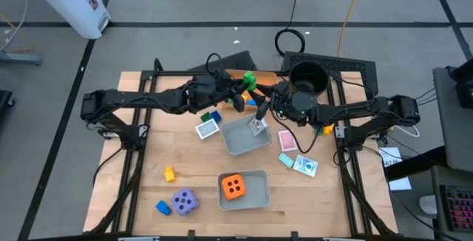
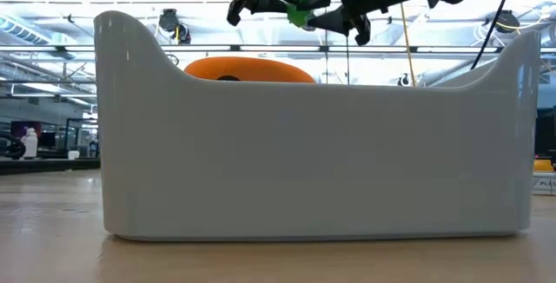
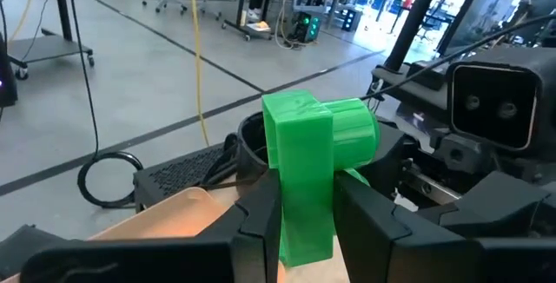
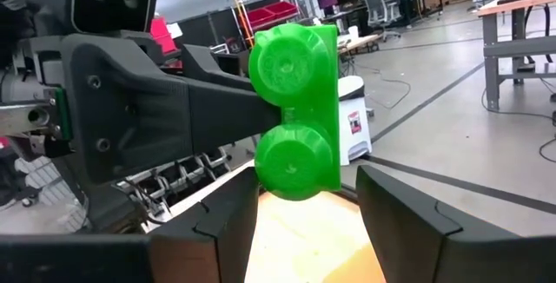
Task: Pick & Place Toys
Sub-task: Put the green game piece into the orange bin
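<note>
My left gripper is shut on a green brick, high above the table's far middle. The brick also shows in the left wrist view, the right wrist view and the low view. My right gripper is open and faces the brick's studs from the other side. Its fingers stand just short of the brick, one to each side, touching nothing. An orange die sits in the near grey tray. A purple die, a yellow brick and a blue brick rest on the table. My left gripper pinches the green brick between its two fingers, on the brick's two flat sides at its near part. The fingers come about level from the table's left. The brick is lifted clear, its two studs facing my right gripper.
A second grey tray lies at the table's middle under the grippers. Cards lie left and right of it, with more further right. A black pot stands at the far right. The near tray's wall fills the low view.
</note>
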Controlling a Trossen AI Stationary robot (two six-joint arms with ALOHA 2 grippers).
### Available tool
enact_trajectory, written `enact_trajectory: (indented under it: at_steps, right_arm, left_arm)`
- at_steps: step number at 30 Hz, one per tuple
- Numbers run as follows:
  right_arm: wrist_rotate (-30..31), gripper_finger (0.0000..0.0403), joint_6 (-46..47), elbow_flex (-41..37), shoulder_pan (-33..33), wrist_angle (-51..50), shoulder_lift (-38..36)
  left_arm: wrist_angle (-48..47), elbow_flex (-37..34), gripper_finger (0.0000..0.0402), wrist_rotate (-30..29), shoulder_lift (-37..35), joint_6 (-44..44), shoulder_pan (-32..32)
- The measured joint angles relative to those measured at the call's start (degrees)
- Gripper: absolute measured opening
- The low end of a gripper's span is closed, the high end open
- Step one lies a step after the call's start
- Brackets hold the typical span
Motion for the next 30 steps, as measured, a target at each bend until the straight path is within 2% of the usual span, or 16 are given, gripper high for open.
enact_trajectory:
  at_steps: [6,12,19,25,30]
  right_arm:
    - [-3.94,0.0187,-1.85,-0.09,-0.07,1.39,-0.02]
    - [-6.52,0.0189,2.4,-0.09,-1.39,1.09,-0.02]
    - [-10.35,0.0221,3.33,-0.09,-2.14,0.92,0.13]
    - [-10.95,0.0249,3.33,-0.09,-2.16,0.95,0.17]
    - [-10.32,0.0241,2.98,-0.09,-2.14,0.93,0.16]
  left_arm:
    - [0.9,0.0,0.0088,3.32,0.34,0.66,0.11]
    - [0.51,0.0,0.0088,3.69,0.42,0.65,0.13]
    - [0.63,0.0,0.0088,6.02,0.48,0.55,0.1]
    - [0.94,0.0,0.0088,6.58,0.48,1.24,0.11]
    - [0.96,0.0,0.0088,6.59,0.48,1.28,0.11]
